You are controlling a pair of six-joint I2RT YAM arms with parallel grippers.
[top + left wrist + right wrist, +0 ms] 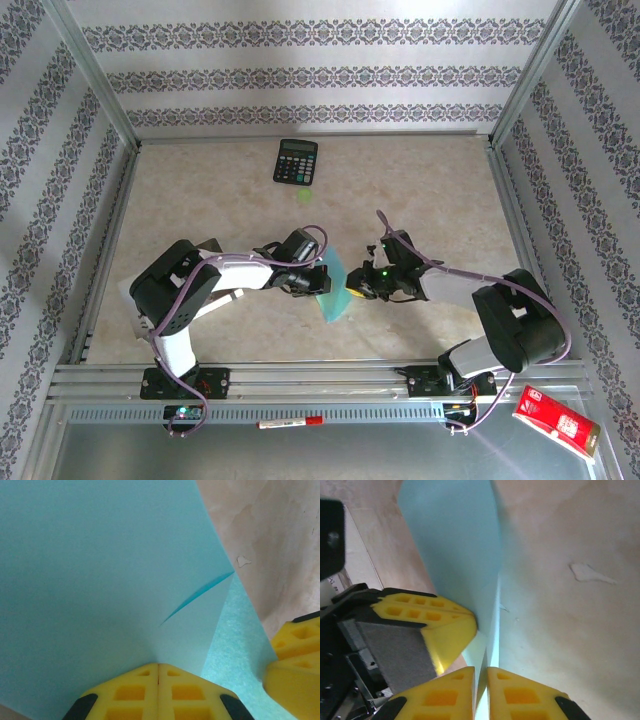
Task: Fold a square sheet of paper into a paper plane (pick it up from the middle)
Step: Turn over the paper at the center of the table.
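Left gripper (158,674) and right gripper (481,680) both pinching square sheet of paper (100,580), calculator (296,161) well apart

The sheet of paper (100,580) is showing thin, smooth and matt. The left gripper (158,669) is showing matt yellow moulded plastic. The tabletop (420,190) is giving off a faint sheen, smooth and marbled. The frame rail (320,375) at its near edge is gleaming as bare metal.

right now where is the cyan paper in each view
top external: cyan paper just below centre
left wrist: cyan paper covers the left and middle
right wrist: cyan paper is an upright strip, top centre
shared landmark: beige tabletop
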